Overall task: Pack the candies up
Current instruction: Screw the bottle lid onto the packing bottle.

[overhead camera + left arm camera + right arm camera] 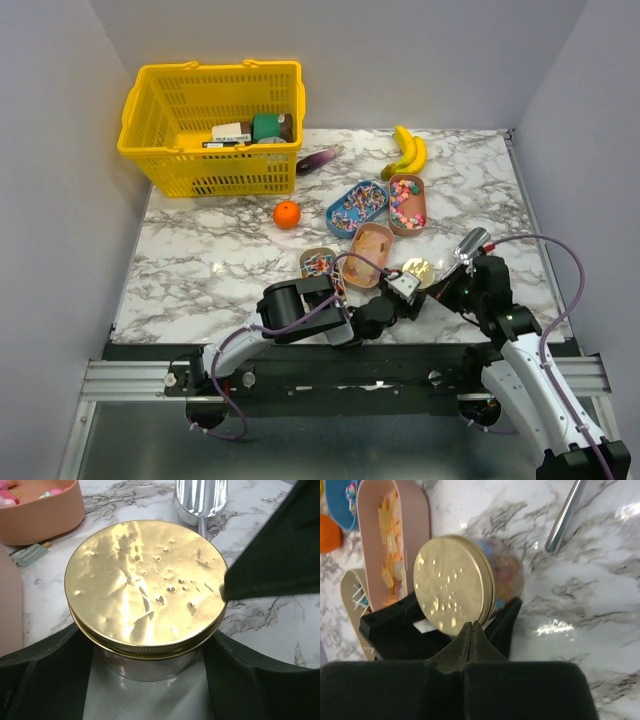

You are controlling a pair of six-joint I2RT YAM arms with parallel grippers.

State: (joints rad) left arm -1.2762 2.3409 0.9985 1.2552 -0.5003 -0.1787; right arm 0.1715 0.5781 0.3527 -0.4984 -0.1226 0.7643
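A glass jar with a gold lid [418, 269] stands on the marble near the front. Coloured candies [506, 577] show through its glass. My left gripper [410, 282] straddles the jar, one finger on each side; in the left wrist view the lid [145, 580] fills the gap between the fingers [45, 675]. My right gripper [472, 626] is shut, its tips touching the lid's edge [451, 587]; it shows as a black wedge [270, 555] in the left wrist view. More candies lie in the blue tray [357, 207], the pink tray [407, 203], the peach tray [371, 241] and a small beige tray [318, 262].
A metal scoop [470, 243] lies just beyond the jar. An orange [287, 214], bananas [408, 152] and an aubergine [318, 160] lie further back. A yellow basket [212, 130] holding boxes stands at the back left. One wrapped candy [30, 555] lies loose by the peach tray.
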